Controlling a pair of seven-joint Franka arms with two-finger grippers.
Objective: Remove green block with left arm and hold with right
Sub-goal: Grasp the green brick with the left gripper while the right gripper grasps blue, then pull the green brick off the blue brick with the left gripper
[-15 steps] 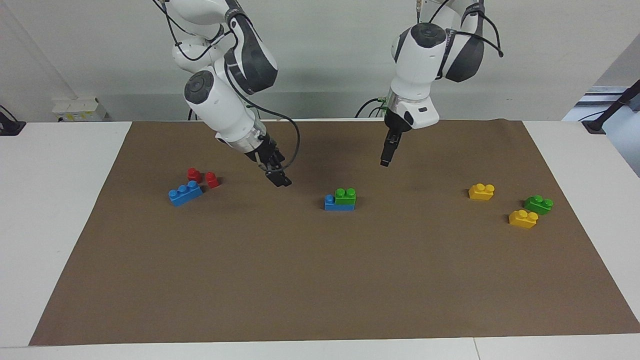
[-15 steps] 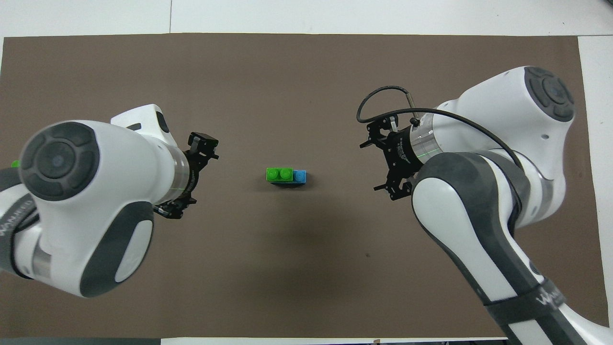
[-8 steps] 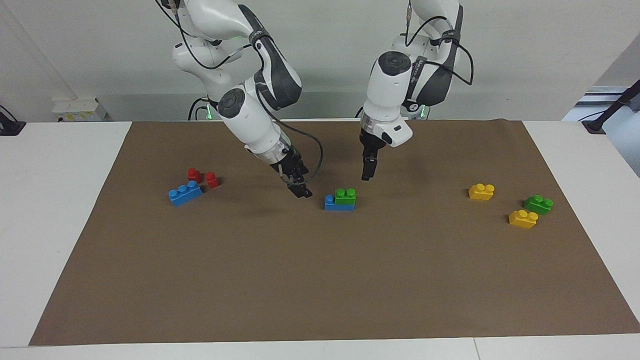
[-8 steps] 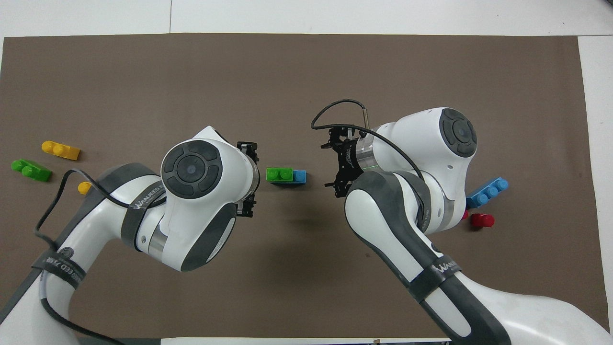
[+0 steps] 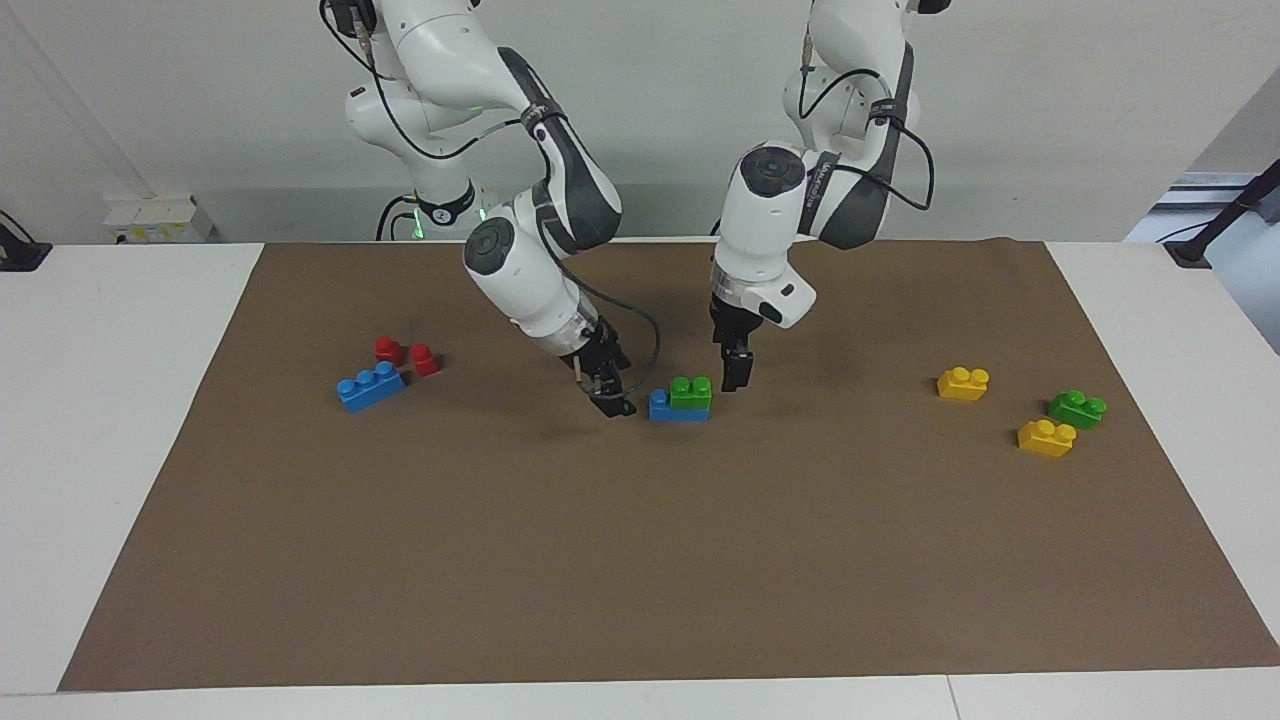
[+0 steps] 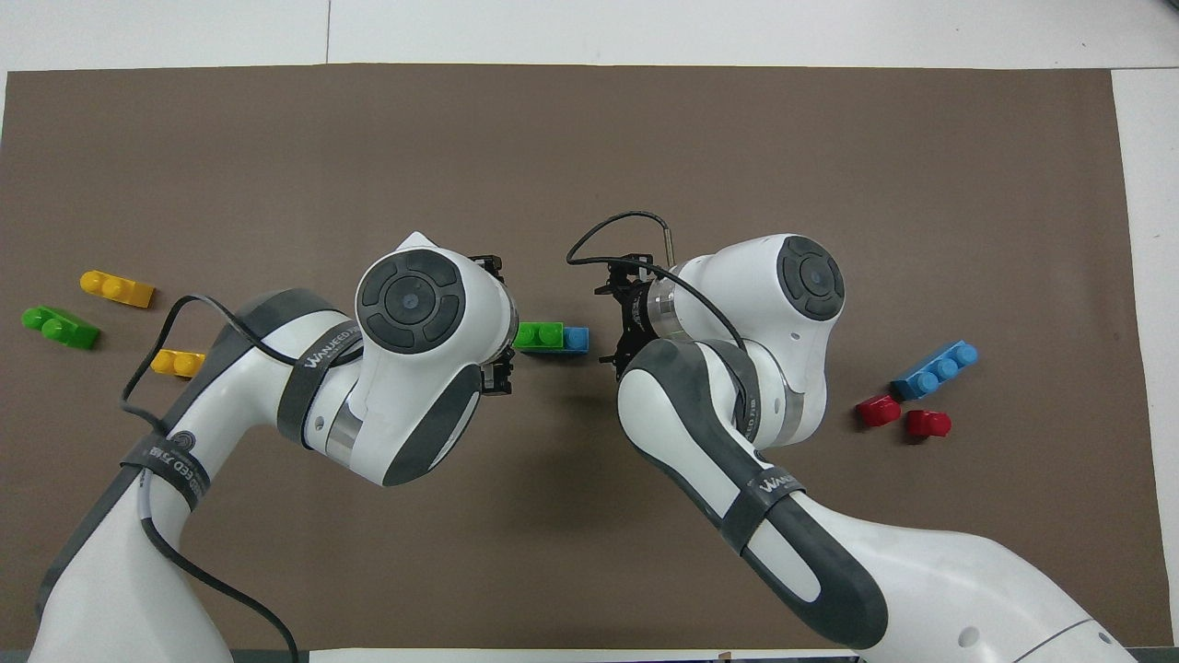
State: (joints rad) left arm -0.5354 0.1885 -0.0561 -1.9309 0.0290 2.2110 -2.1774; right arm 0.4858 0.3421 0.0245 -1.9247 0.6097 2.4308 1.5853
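A green block (image 5: 691,392) with two studs sits on a blue brick (image 5: 677,409) in the middle of the brown mat; both show in the overhead view, the green block (image 6: 539,335) and the blue brick (image 6: 577,339). My left gripper (image 5: 735,375) hangs well above the green block, off toward the left arm's end. My right gripper (image 5: 612,402) hangs well above the blue brick's bare end, off toward the right arm's end, not touching. Both hold nothing. In the overhead view the left wrist hides its gripper.
A second green block (image 5: 1077,408) and two yellow bricks (image 5: 963,383) (image 5: 1046,438) lie at the left arm's end of the mat. A blue brick (image 5: 371,385) and two red pieces (image 5: 388,349) (image 5: 424,359) lie at the right arm's end.
Both grippers have come down and inward from either end, closing on the green-and-blue stack. The bricks have not moved.
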